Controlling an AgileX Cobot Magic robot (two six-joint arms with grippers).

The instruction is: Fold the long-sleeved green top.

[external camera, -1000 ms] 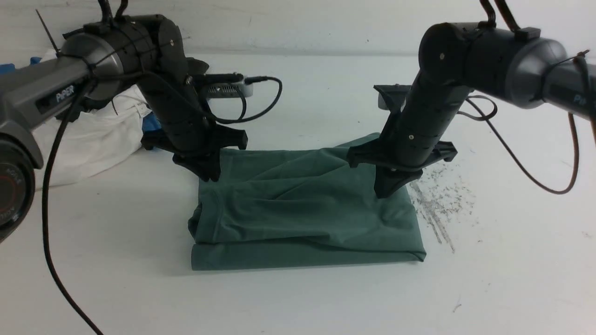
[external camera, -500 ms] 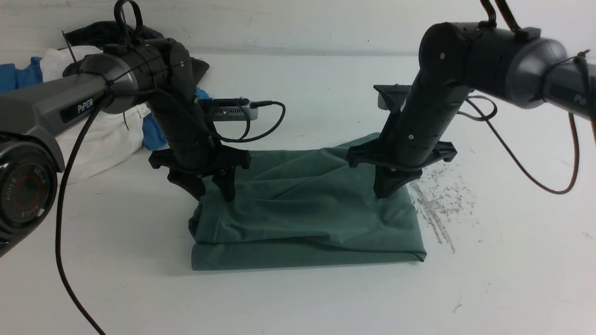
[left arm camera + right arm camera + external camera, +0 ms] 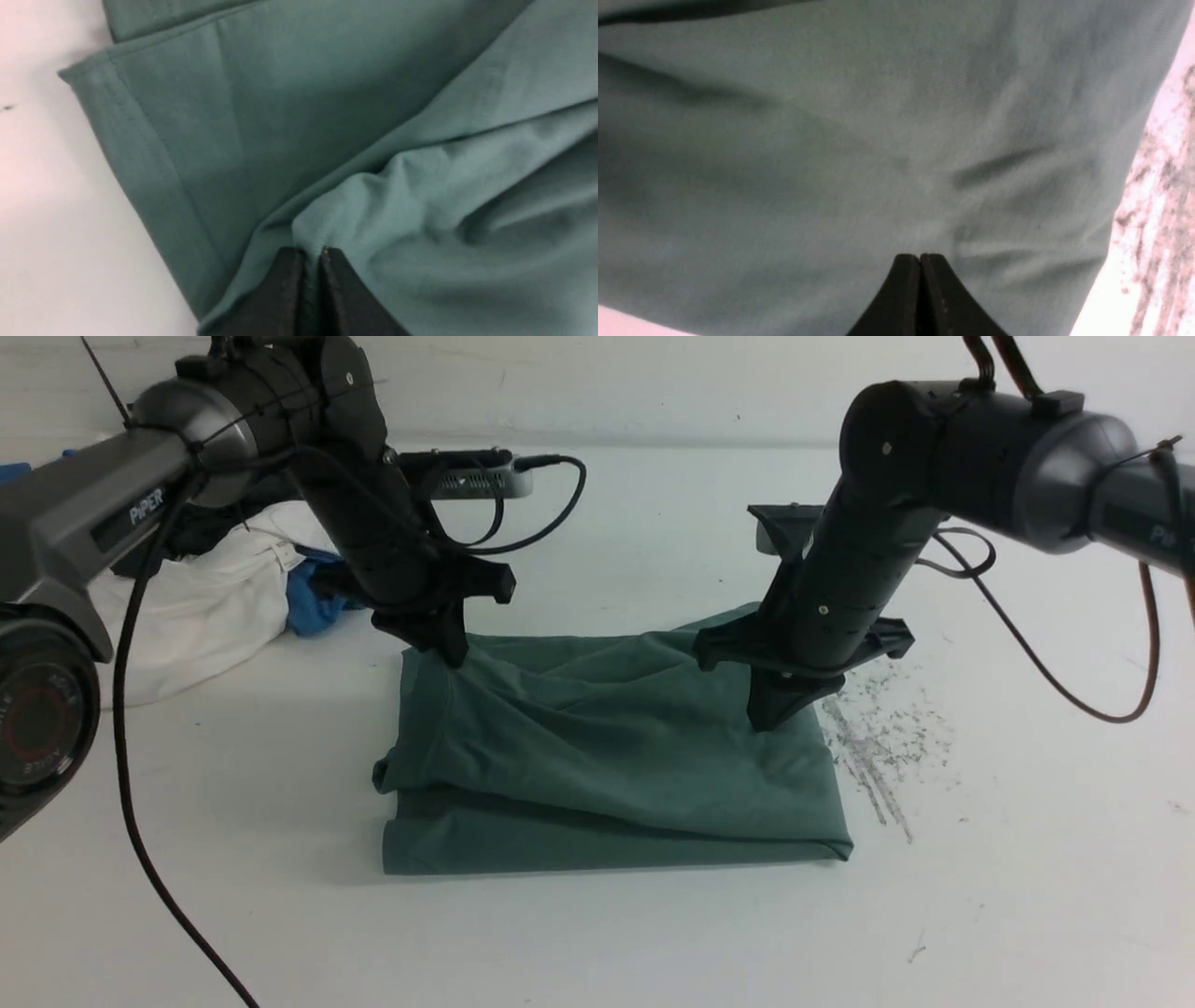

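Starting out front: finding the green long-sleeved top [image 3: 607,756] in the middle of the counter [image 3: 597,933], already down to a thick rectangle with its doubled edge facing the near edge. Spotting the left gripper [image 3: 448,651] at the top's far-left corner, clamped on a pinch of cloth and tenting it up, probably to pull that slack upper layer square. Noting the right gripper [image 3: 773,714] closed on nothing, tips hovering above the right part of the cloth. Passing over a white garment [image 3: 196,607] and a blue garment [image 3: 313,602] heaped toward the counter's far-left corner, apart from the job.

Over to the left wrist: confirming the left gripper [image 3: 312,261] squeezing a stitched ridge of green fabric between tight jaws, with a hemmed edge flat on bare counter nearby.

Over to the right wrist: showing the right gripper [image 3: 920,266] with tips pressed together above smooth cloth, no fold caught, and scuff marks [image 3: 1157,186] on the counter just beside the top's edge.

Judging the fold nearly finished, tidying only.
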